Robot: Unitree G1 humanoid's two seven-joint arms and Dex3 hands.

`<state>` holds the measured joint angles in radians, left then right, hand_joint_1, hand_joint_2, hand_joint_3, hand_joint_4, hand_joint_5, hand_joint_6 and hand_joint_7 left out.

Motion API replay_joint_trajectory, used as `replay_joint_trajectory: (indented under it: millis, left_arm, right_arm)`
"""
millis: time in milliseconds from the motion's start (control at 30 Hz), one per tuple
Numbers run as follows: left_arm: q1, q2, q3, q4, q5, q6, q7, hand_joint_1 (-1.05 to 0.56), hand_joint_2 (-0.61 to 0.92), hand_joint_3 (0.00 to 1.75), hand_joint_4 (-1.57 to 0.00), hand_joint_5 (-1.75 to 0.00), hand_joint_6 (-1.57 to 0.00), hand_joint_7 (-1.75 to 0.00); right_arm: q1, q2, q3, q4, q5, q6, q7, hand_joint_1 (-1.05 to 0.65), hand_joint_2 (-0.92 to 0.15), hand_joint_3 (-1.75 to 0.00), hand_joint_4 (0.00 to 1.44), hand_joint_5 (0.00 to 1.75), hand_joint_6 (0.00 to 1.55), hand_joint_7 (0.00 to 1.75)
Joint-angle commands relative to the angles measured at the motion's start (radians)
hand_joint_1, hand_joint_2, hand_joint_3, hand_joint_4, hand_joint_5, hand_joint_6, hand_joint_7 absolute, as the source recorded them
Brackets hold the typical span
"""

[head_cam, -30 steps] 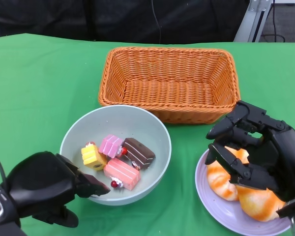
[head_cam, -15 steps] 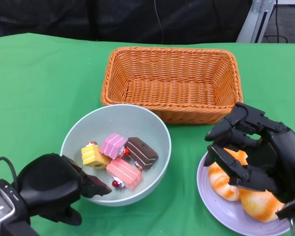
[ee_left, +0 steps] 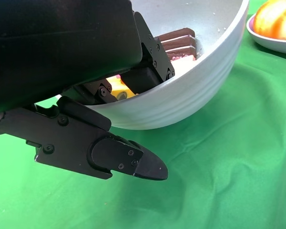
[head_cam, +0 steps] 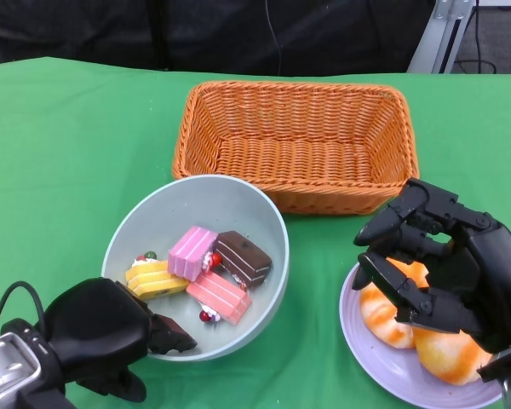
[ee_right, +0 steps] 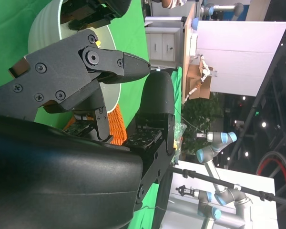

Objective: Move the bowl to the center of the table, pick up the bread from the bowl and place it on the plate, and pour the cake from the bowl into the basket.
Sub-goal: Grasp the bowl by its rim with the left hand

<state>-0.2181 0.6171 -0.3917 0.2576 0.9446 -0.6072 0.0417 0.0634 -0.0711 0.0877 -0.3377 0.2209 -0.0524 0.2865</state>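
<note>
The pale green bowl holds several small cakes: pink, brown, yellow and a striped pink one. My left hand straddles its near rim, fingers inside and thumb under the wall; the bowl is tipped and raised off the cloth. The orange bread lies on the lilac plate at the lower right. My right hand arches over the bread with its fingers apart, holding nothing.
The woven orange basket stands empty just beyond the bowl, its near wall almost at the bowl's far rim. Green cloth covers the table. The plate sits close to the bowl's right side.
The bowl's near rim has come down at my left hand and the bowl has tipped. The cakes slid inside it; the yellow one fell on its side. The right hand stayed put.
</note>
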Motion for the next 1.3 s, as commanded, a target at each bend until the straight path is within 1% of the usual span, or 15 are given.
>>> replay_joint_trajectory:
  millis: [33,300,533,667,767,933,1067,1133,1200,1300]
  left_arm:
    - [-0.028,-0.013,-0.021,0.013,0.003,0.045,-0.035,-0.57,0.92,0.12,-0.77,-0.01,-0.71,-0.01]
    - [-0.071,-0.042,-0.069,0.001,0.019,0.126,-0.086,-0.54,0.92,0.13,-0.78,-0.01,-0.74,-0.02]
    - [-0.092,-0.051,-0.103,0.020,0.050,0.147,-0.053,-0.53,0.92,0.10,-0.83,-0.02,-0.77,-0.02]
    - [-0.078,-0.074,-0.116,-0.003,0.106,0.215,-0.017,-0.50,0.92,0.11,-0.87,-0.04,-0.79,-0.02]
    - [-0.076,-0.088,-0.128,-0.020,0.131,0.267,-0.032,-0.49,0.92,0.09,-0.94,-0.06,-0.84,-0.03]
    - [-0.081,-0.092,-0.148,-0.036,0.146,0.308,-0.056,-0.48,0.92,0.09,-0.95,-0.06,-0.85,-0.03]
    - [-0.092,-0.106,-0.165,-0.016,0.159,0.323,-0.025,-0.46,0.92,0.08,-0.98,-0.06,-0.87,-0.03]
    - [-0.101,-0.116,-0.170,0.022,0.149,0.308,0.018,-0.43,0.92,0.07,-1.00,-0.07,-0.88,-0.03]
    - [-0.110,-0.128,-0.173,0.069,0.135,0.286,0.076,-0.38,0.90,0.04,-1.08,-0.09,-0.97,-0.05]
    - [-0.127,-0.134,-0.183,0.130,0.124,0.249,0.152,-0.35,0.89,0.01,-1.18,-0.12,-1.06,-0.06]
  right_arm:
    - [0.012,-0.009,-0.004,-0.015,-0.003,0.004,-0.003,-0.23,-0.67,-0.63,0.64,1.45,0.59,1.25]
    - [0.015,-0.005,0.004,-0.012,-0.012,-0.004,-0.005,-0.26,-0.67,-0.65,0.64,1.46,0.59,1.25]
    - [0.016,-0.004,0.004,-0.012,-0.015,-0.004,-0.009,-0.27,-0.67,-0.64,0.64,1.46,0.59,1.26]
    - [0.016,-0.003,0.004,-0.007,-0.006,-0.012,0.002,-0.23,-0.66,-0.67,0.63,1.46,0.58,1.26]
    - [0.015,-0.004,0.004,-0.004,-0.014,-0.012,0.000,-0.24,-0.63,-0.72,0.64,1.46,0.59,1.26]
    - [0.013,-0.001,0.004,0.006,-0.019,-0.023,0.003,-0.25,-0.62,-0.74,0.64,1.46,0.59,1.26]
    - [0.014,0.000,0.007,0.007,-0.018,-0.021,0.003,-0.24,-0.61,-0.76,0.63,1.46,0.59,1.26]
    - [0.015,0.001,0.010,0.002,-0.018,-0.013,0.000,-0.25,-0.61,-0.77,0.63,1.47,0.59,1.26]
    - [0.016,0.002,0.011,-0.003,-0.016,-0.006,-0.002,-0.26,-0.60,-0.77,0.64,1.47,0.59,1.26]
    - [0.016,0.003,0.012,-0.002,-0.013,-0.006,-0.002,-0.26,-0.60,-0.77,0.64,1.47,0.59,1.27]
